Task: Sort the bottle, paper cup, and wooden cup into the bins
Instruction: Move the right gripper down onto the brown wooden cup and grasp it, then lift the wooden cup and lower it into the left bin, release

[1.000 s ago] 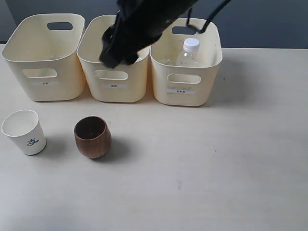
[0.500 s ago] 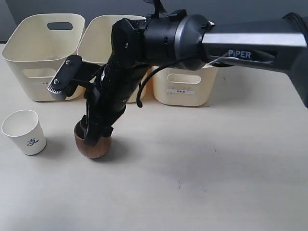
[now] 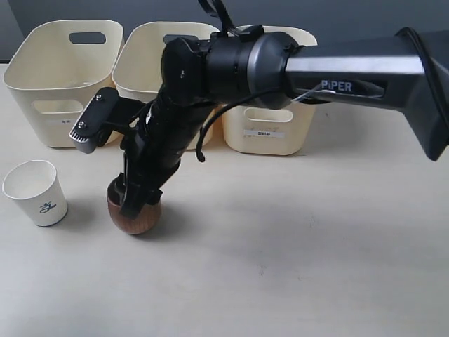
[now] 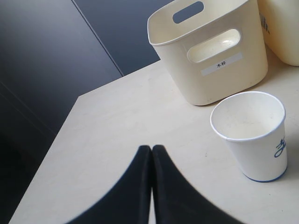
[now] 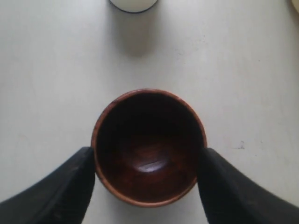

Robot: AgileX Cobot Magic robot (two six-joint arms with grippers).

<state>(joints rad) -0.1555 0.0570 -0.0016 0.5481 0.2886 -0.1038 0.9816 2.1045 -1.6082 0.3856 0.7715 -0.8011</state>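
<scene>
The wooden cup [image 3: 138, 220] [image 5: 149, 140] stands on the table in front of the bins, dark brown and upright. My right gripper [image 3: 133, 199] [image 5: 147, 157] comes down over it, one black finger pressed against each side of its rim. The white paper cup [image 3: 35, 192] [image 4: 250, 135] stands upright to its left, and its base [image 5: 133, 3] just shows in the right wrist view. My left gripper [image 4: 152, 149] is shut and empty, high over bare table near the paper cup. The bottle is hidden behind the right arm.
Three cream bins stand in a row at the back: left [image 3: 66, 84] [image 4: 208, 60], middle [image 3: 140, 53], right [image 3: 270, 133]. The right arm [image 3: 231, 63] crosses in front of the middle and right bins. The table's far edge meets a dark wall.
The right arm swung down from above the bins to the wooden cup. Its fingers now sit against the cup's sides, and the cup has shifted slightly left.
</scene>
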